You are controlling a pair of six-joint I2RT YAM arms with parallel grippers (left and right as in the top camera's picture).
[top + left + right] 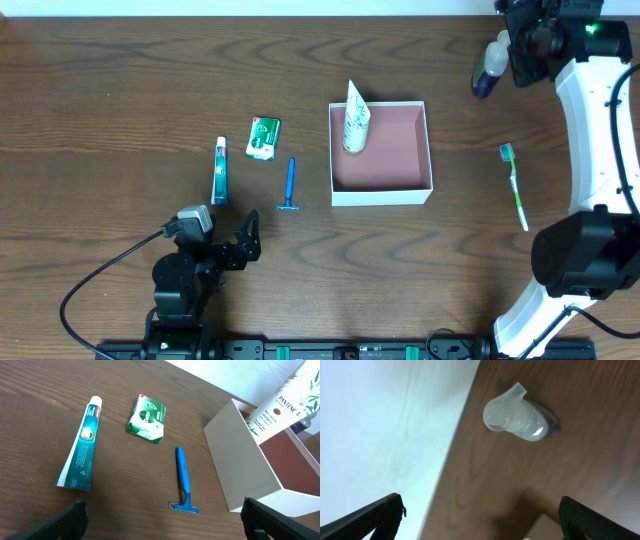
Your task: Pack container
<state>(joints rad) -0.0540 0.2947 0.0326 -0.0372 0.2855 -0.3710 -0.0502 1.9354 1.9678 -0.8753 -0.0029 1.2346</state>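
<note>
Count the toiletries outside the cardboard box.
5: toothpaste tube, green packet and blue razor left of the box; green toothbrush right of it; clear-capped bottle at the far-right corner. None seem hidden.

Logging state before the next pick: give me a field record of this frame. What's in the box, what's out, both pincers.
container: centre of table, open top
in container: white Pantene tube, leaning in the far-left corner
out, left of it: toothpaste, green packet, blue razor
out, right of it: green toothbrush, clear-capped bottle
left pincer: open, empty
right pincer: open, over the bottle, not gripping it
</note>
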